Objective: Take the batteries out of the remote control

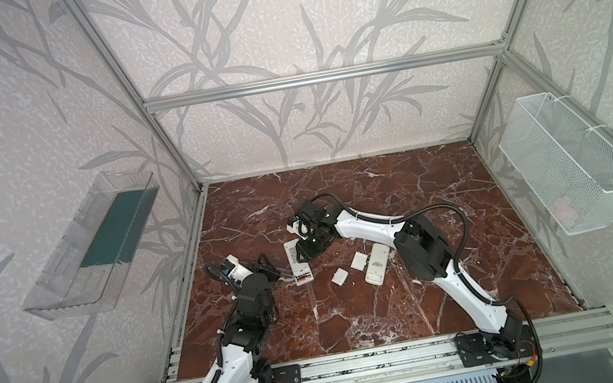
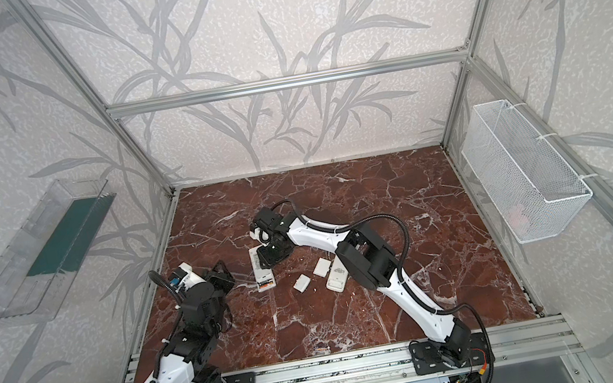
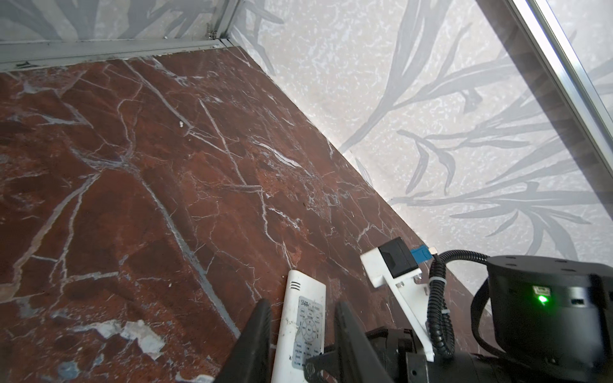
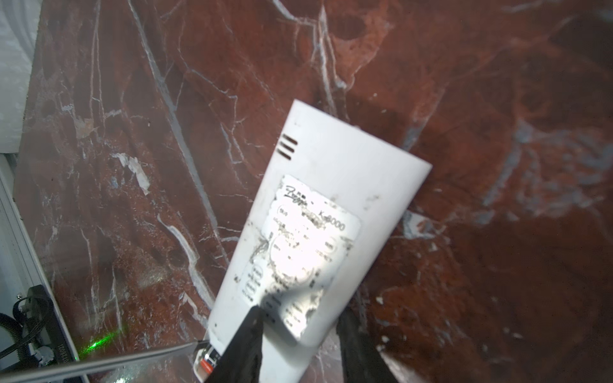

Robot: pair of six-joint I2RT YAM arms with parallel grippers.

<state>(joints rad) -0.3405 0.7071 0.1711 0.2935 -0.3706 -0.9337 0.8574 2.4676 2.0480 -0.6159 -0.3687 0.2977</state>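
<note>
A white remote control [image 1: 296, 261] lies back-up on the marble floor. Its near-end compartment is open, with batteries [image 1: 304, 278] in it; in the right wrist view the batteries [image 4: 208, 361] show an orange end and dark bodies. My right gripper [image 4: 298, 345] is part open across the remote's width, one finger on each long edge. My left gripper [image 1: 268, 268] sits just left of the compartment. A thin grey screwdriver shaft [image 4: 139, 356] runs from it to the compartment's edge; its handle is hidden. In the left wrist view the remote [image 3: 300, 331] shows past the gripper's parted fingers [image 3: 260, 331].
A second white remote [image 1: 377, 264] and two small white covers [image 1: 359, 260] [image 1: 339, 277] lie right of the work spot, under the right arm. A small dark-and-orange item [image 1: 366, 343] lies at the front edge. A mesh basket [image 1: 570, 165] hangs on the right wall, a clear tray [image 1: 94, 245] on the left.
</note>
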